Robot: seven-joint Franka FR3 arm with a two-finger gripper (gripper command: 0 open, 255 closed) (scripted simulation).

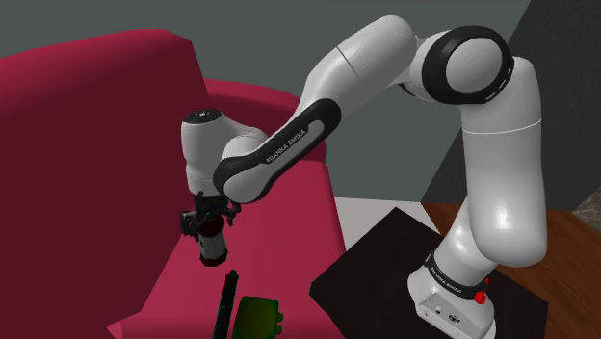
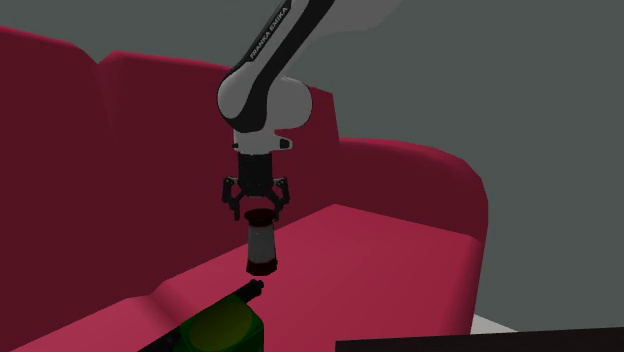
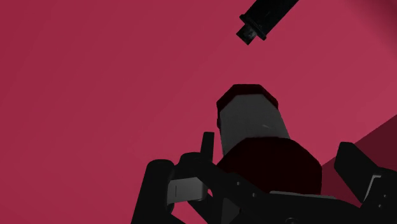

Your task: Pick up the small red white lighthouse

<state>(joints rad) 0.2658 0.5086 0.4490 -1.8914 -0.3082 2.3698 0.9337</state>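
Black gripper [image 3: 277,162] parts sit closest in the wrist view, and right behind them is the small lighthouse [image 3: 251,124], seen from above its top end. It has a dark red octagonal cap nearest the gripper, a pale grey-white body, and a dark red base at the far end. The gripper hides the near edge of the cap. From these angles I cannot tell whether the gripper is pinching the cap or only bracketing it.

In the second exterior view the lighthouse is upright directly under the gripper. Its cap is up in the gripper and its base points down toward the seat of a crimson sofa [image 1: 87,144]. The white arm [image 1: 385,77] comes in from above, with the wrist pointing straight down.

A slim black rod [image 1: 228,303] with a flared end lies on the seat cushion, its tip near the lighthouse base but apart from it. The rod runs toward the front of the seat. A dark green boxy object [image 1: 258,318] rests just beside it there, cut off by the shoulder view's lower edge.

In the shoulder view the forearm crosses in front of the sofa's armrest and covers part of it. The black stand [image 1: 385,279] sits at the lower right, close to the sofa's side. Wooden floor [image 1: 568,250] lies beyond the stand, and a grey wall [image 2: 480,80] rises behind the backrest.
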